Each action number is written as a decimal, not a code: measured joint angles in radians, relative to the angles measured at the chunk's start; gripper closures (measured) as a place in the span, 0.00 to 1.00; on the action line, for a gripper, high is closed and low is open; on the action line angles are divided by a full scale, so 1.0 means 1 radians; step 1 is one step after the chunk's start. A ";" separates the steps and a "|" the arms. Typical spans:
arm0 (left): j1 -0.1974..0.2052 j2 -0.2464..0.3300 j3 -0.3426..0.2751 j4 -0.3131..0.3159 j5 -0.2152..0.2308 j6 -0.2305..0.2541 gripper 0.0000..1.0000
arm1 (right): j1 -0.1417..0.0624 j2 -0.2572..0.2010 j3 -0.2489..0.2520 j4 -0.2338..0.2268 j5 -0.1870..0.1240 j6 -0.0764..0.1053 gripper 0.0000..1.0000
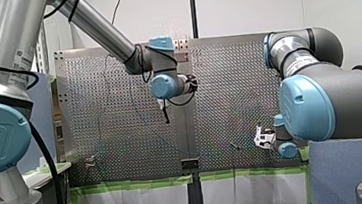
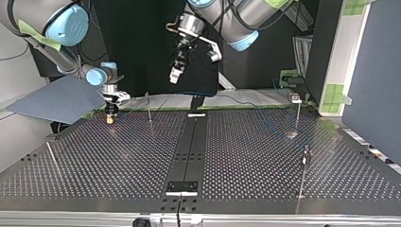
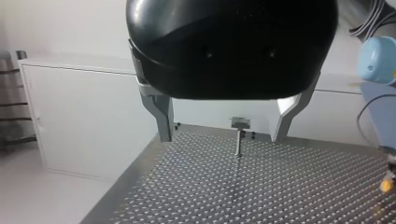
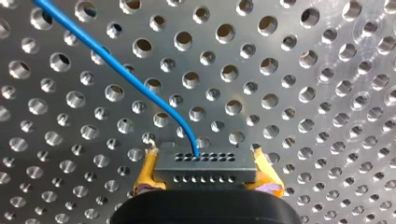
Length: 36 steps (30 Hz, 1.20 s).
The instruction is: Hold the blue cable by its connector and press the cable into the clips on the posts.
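Blue cable [image 4: 120, 68], thin and smooth, enters a grey perforated connector [image 4: 205, 171].
My right gripper [image 4: 205, 163] clamps it between yellow pads [image 4: 147, 171]; my left gripper [image 3: 223, 133] holds its metal fingers [image 3: 161, 116] apart.

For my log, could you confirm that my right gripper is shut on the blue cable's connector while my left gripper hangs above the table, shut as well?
Not quite: the left gripper is open and holds nothing, as the left wrist view shows. The rest holds: the right gripper is shut on the connector of the blue cable, and the left gripper hangs above the table.
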 joint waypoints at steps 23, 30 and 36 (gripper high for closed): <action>0.013 0.157 -0.220 0.220 -0.009 -0.022 0.00 | 0.005 0.000 0.000 0.003 0.002 -0.003 1.00; 0.007 0.103 -0.281 0.281 -0.011 -0.009 0.00 | 0.005 0.000 0.000 0.003 0.001 -0.003 1.00; 0.001 0.056 -0.329 0.329 -0.012 -0.009 0.00 | 0.005 -0.001 0.000 0.004 0.019 -0.015 1.00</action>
